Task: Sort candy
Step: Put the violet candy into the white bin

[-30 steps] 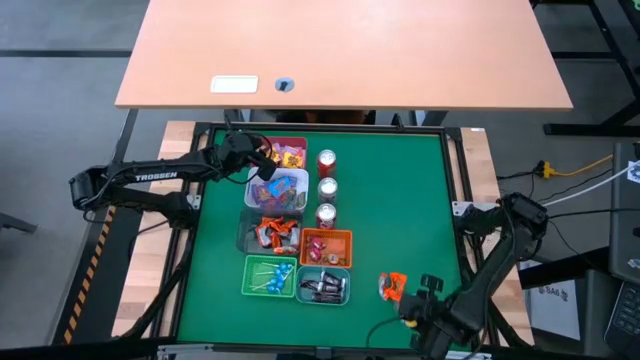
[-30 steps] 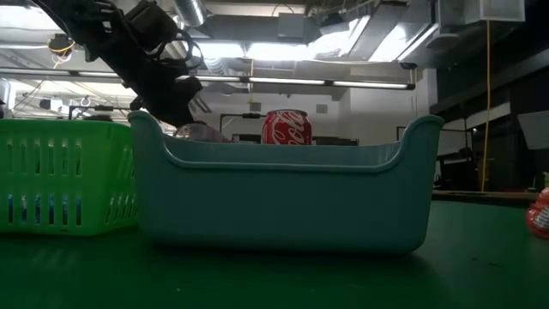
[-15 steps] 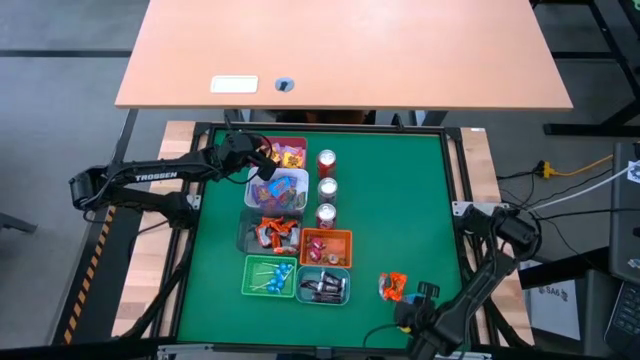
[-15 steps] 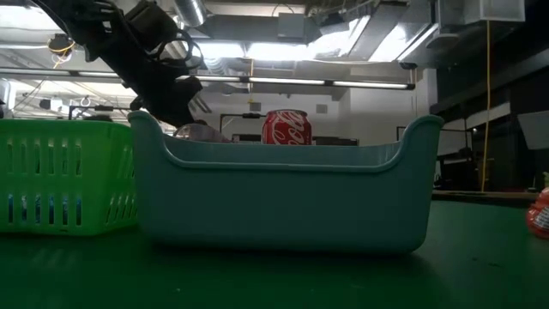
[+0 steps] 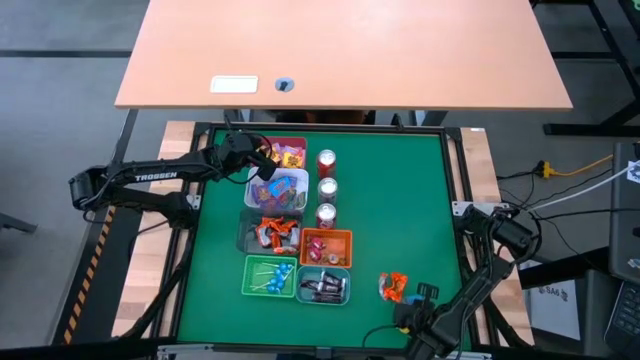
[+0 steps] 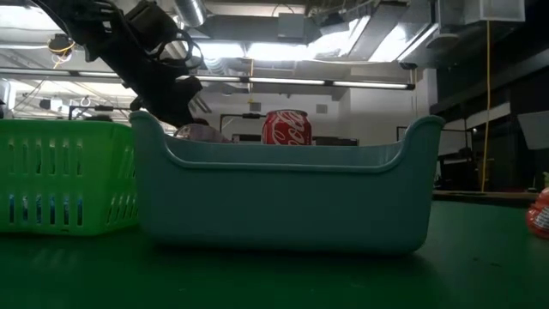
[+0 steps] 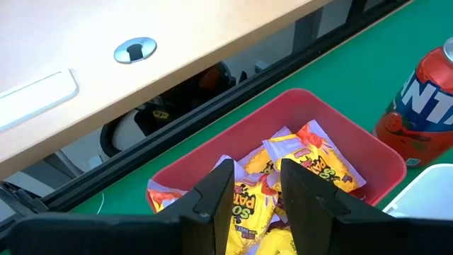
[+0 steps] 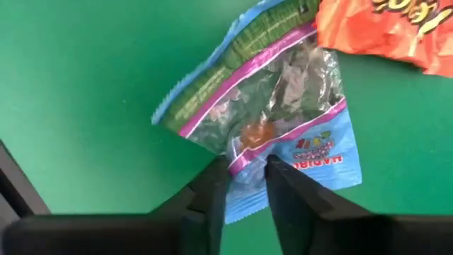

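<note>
Right gripper (image 8: 244, 185) pinches a clear sweet bag (image 8: 269, 120) on the green table (image 5: 400, 200).
Its jaws press on the bag's edge, beside an orange wrapper (image 8: 386, 28). The left gripper (image 7: 255, 191) hangs slightly open above yellow sweets (image 7: 297, 159) in the red bin (image 7: 368, 152). Three cans (image 5: 326, 188) stand in a row.

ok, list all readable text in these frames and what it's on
"TROSSEN": left arm, high view.
"Coca-Cola" script, partly hidden: red can behind the teal bin, low view.
"NTA", cut off: red can, left wrist view.
"SO... PAT...", partial: yellow candy packs in the red bin.
"HARIBO": blue candy bag, right wrist view.
Orange wrapper: lettering cut off, unreadable.
</note>
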Robot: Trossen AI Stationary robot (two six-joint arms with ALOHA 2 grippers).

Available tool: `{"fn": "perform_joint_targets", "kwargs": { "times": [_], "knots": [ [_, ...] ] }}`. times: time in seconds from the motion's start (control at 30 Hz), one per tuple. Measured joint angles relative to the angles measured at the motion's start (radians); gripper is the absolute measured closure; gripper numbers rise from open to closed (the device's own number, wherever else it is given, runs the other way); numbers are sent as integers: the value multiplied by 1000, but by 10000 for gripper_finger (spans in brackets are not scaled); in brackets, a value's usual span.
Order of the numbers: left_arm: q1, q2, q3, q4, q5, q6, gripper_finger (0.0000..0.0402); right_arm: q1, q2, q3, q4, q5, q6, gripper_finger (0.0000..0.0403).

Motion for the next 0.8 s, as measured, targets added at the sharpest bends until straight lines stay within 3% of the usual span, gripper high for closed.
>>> {"fn": "perform_joint_targets", "kwargs": {
  "times": [0.23, 0.47, 0.8],
  "knots": [
    [0, 0, 0, 0, 0, 0, 295, 0, 1, -1, -6, 0, -3, 391],
    [0, 0, 0, 4, 60, 0, 295, 0, -25, -6, -15, -9, -3, 376],
    [-35, 0, 0, 4, 120, -48, 295, -69, -162, -5, -24, -19, -46, 394]
  ]
}}
